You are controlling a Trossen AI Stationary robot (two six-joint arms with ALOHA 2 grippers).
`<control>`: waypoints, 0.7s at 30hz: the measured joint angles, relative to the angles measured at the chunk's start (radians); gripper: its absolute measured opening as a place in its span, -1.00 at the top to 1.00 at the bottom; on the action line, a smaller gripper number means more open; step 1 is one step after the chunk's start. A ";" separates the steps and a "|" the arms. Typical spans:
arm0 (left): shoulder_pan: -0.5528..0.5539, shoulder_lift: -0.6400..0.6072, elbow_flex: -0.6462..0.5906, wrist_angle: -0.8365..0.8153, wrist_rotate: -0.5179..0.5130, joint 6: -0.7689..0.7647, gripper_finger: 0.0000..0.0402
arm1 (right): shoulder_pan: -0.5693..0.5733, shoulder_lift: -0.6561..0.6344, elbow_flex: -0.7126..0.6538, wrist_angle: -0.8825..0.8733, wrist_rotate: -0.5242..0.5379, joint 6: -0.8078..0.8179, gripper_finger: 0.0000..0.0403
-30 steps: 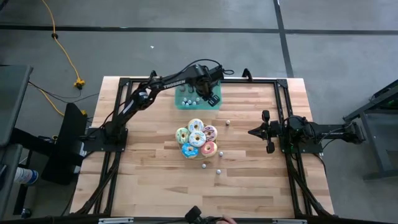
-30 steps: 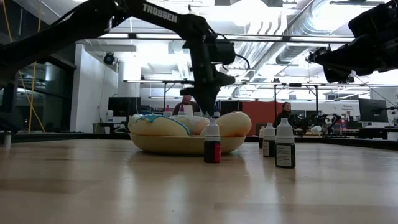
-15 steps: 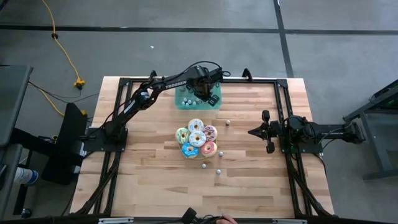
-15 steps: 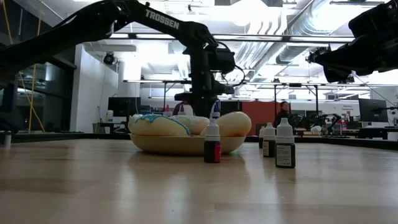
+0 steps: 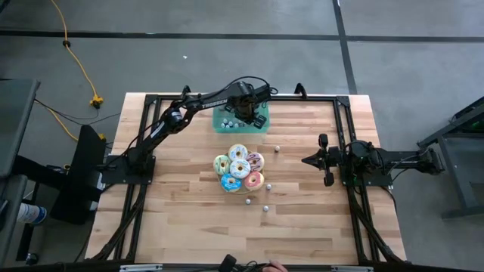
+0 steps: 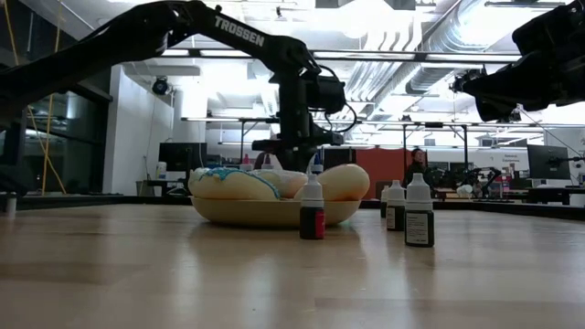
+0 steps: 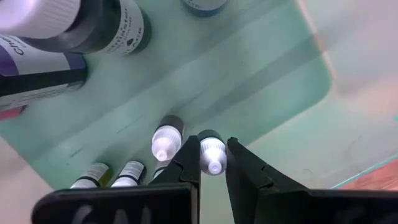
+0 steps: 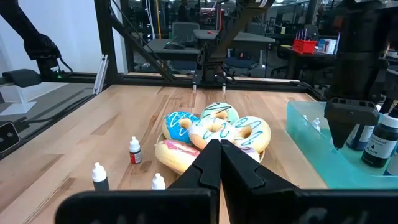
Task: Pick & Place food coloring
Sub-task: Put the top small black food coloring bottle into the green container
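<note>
A translucent teal tray [image 5: 240, 119] at the table's far middle holds several tiny food coloring bottles [image 7: 166, 139]. My left gripper [image 5: 245, 115] points down into the tray, shut on one dark bottle with a white cap [image 7: 212, 155]. A plate of frosted donuts [image 5: 239, 168] sits mid-table. Loose bottles stand upright around it [image 5: 277, 149], [image 5: 268, 186], [image 5: 246, 201]. My right gripper [image 5: 308, 160] waits shut at the right, level above the table, touching nothing. My left gripper pinches the small bottle at its upper end [image 7: 211, 142], one fingertip [image 7: 188, 163] on each side of the white cap. The fingers come from above, pointing down. The bottle stays upright, cap toward the wrist; whether its base rests on the tray floor cannot be told.
Other bottles stand close beside the held one inside the tray [image 7: 249, 74], some upright [image 7: 93, 31], some lying [image 7: 127, 174]. In the low view three bottles [image 6: 312, 210], [image 6: 419, 215], [image 6: 395, 206] stand before the donut plate [image 6: 274, 212]. Bare wood lies toward the near edge.
My left gripper has sunk a little toward the tray with the bottle still between its fingers, and its wrist has rolled about the line it points along. The right arm has kept still.
</note>
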 joint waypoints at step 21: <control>-0.005 -0.001 -0.052 0.042 -0.001 0.024 0.68 | 0.000 0.000 0.000 0.000 0.000 0.000 1.00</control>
